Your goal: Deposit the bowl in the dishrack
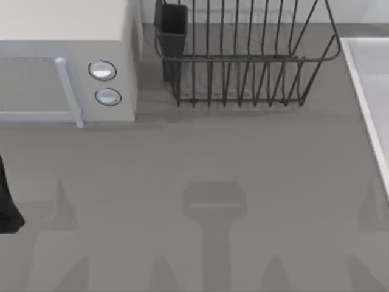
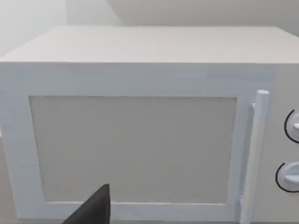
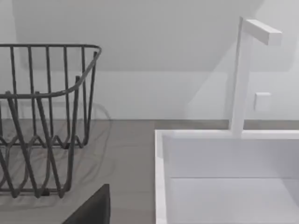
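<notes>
My dark wire dishrack [image 1: 243, 58], thin upright bars and flared sides, sits at the table's [image 1: 200, 170] far edge beside the boxy white microwave [image 1: 67, 73]. Left arm [image 1: 7, 204] sits at the left edge; its grip is empty.

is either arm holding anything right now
No, neither is. No grasp shows; the dishrack stands at the table's back beside the microwave, with no bowl in it.

Even, diffuse lighting is seen throughout. Soft arm-shaped shadows are cast on the table [image 1: 243, 158] near its front edge. A faint wire shadow is thrown under the dishrack [image 3: 42, 116]. No glare is observed.
</notes>
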Controlling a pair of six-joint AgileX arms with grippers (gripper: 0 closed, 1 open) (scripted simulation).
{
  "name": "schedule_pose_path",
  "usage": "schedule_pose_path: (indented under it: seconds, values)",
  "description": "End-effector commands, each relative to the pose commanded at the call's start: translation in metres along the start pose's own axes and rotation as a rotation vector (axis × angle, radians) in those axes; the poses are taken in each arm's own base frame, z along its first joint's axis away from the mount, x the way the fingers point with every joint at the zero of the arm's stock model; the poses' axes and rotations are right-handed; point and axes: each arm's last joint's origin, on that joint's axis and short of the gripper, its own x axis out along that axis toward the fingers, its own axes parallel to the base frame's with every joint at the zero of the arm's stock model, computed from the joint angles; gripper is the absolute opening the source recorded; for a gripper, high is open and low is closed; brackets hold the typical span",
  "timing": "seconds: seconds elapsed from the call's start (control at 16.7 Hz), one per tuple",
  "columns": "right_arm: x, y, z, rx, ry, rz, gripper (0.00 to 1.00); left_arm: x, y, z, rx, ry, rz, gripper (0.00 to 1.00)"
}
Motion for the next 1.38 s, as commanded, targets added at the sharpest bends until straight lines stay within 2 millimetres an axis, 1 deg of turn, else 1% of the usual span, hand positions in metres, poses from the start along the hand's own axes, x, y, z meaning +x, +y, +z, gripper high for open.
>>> schedule_pose_path:
  seconds: [0.18, 0.3, 0.42, 0.54, 0.72, 0.84, 0.96, 1.14, 1.38]
  values:
    - [0.0, -0.001, 0.002, -0.006, 0.009, -0.006, 1.0, 0.0, 0.0, 0.0, 0.0, 0.0, 0.0, 1.0]
    - [0.0, -0.004, 0.011, -0.036, 0.053, -0.033, 1.0, 0.0, 0.0, 0.0, 0.0, 0.0, 0.0, 1.0]
    - [0.002, -0.009, 0.028, -0.082, 0.131, -0.073, 1.0, 0.0, 0.0, 0.0, 0.0, 0.0, 0.0, 1.0]
    - [0.009, -0.017, 0.048, -0.133, 0.249, -0.116, 1.0, 0.0, 0.0, 0.0, 0.0, 0.0, 0.0, 1.0]
    - [0.031, -0.035, 0.075, -0.191, 0.502, -0.166, 1.0, 0.0, 0.0, 0.0, 0.0, 0.0, 0.0, 1.0]
    - [0.053, -0.055, 0.088, -0.205, 0.696, -0.179, 1.0, 0.0, 0.0, 0.0, 0.0, 0.0, 0.0, 1.0]
    - [0.076, -0.08, 0.093, -0.195, 0.887, -0.173, 1.0, 0.0, 0.0, 0.0, 0.0, 0.0, 0.0, 1.0]
    - [0.104, -0.123, 0.093, -0.149, 1.125, -0.137, 1.0, 0.0, 0.0, 0.0, 0.0, 0.0, 0.0, 1.0]
    - [0.126, -0.18, 0.084, -0.067, 1.332, -0.07, 1.0, 0.0, 0.0, 0.0, 0.0, 0.0, 0.0, 1.0]
